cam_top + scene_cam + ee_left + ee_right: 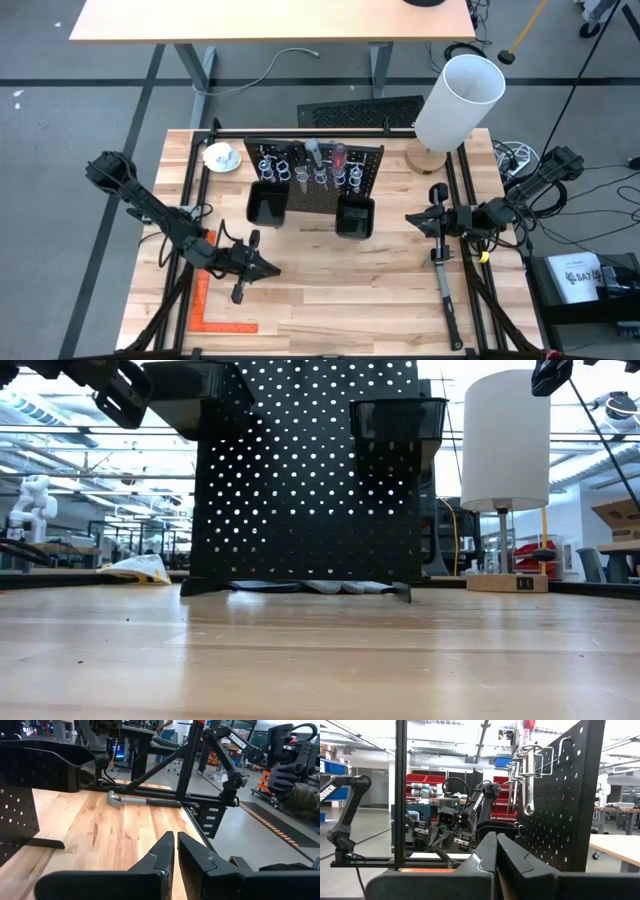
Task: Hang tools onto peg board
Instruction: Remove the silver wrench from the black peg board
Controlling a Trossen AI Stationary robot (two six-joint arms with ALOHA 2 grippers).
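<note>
The peg board (315,175) stands upright at the far middle of the table (330,290), its face turned toward the near edge and its long side running up and down. Several tools already hang in its wire ring holders (532,757): I see a red-handled screwdriver (339,158) and a silver wrench (528,787), both with the long axis vertical, pointing down. The two black bins (267,206) are fixed low on the front.

What seems left is a hammer (441,262) lying flat on the right part of the table, its handle along the near-far direction, head toward the board. An orange square ruler (208,308) also lies near the left front corner.

The left gripper (268,268) hovers over the table in front of the board, its fingers almost together and holding nothing. The right gripper (415,218) is beside the right bin, fully closed and empty.

So most of the work looks done, I think.
</note>
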